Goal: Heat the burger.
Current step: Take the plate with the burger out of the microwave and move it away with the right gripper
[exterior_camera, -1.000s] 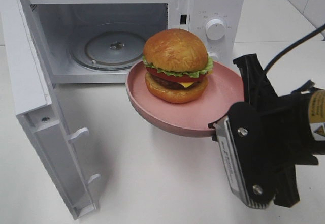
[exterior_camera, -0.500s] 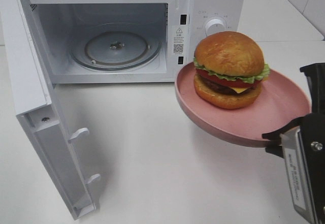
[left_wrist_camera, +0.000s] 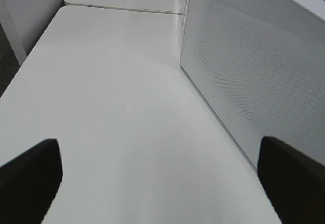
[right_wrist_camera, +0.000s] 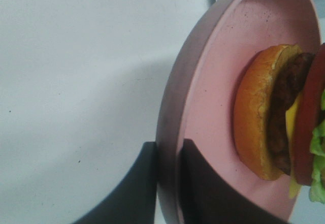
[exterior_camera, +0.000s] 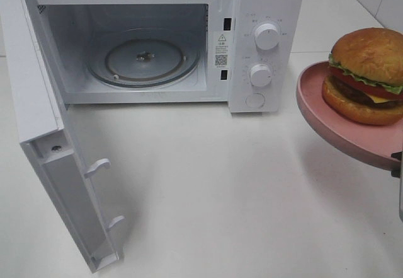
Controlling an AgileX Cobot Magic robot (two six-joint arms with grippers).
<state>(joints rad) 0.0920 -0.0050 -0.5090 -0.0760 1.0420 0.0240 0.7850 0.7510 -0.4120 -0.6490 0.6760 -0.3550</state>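
Note:
The burger, with glossy golden buns, lettuce, tomato, cheese and a dark patty, sits on a round pink plate. The plate hangs above the table at the exterior view's right edge, to the right of the microwave. In the right wrist view my right gripper is shut on the rim of the plate, one dark finger on each side, with the burger close by. In the exterior view this gripper is almost entirely out of frame. My left gripper stands open over bare table, with nothing between its fingers.
The white microwave stands at the back with its door swung wide open to the left. Its glass turntable is bare. Two knobs sit on its right panel. White table spreads in front.
The plate with the burger has moved to the right, from in front of the microwave's opening to the view's right edge. The right gripper has slid almost out of the exterior view.

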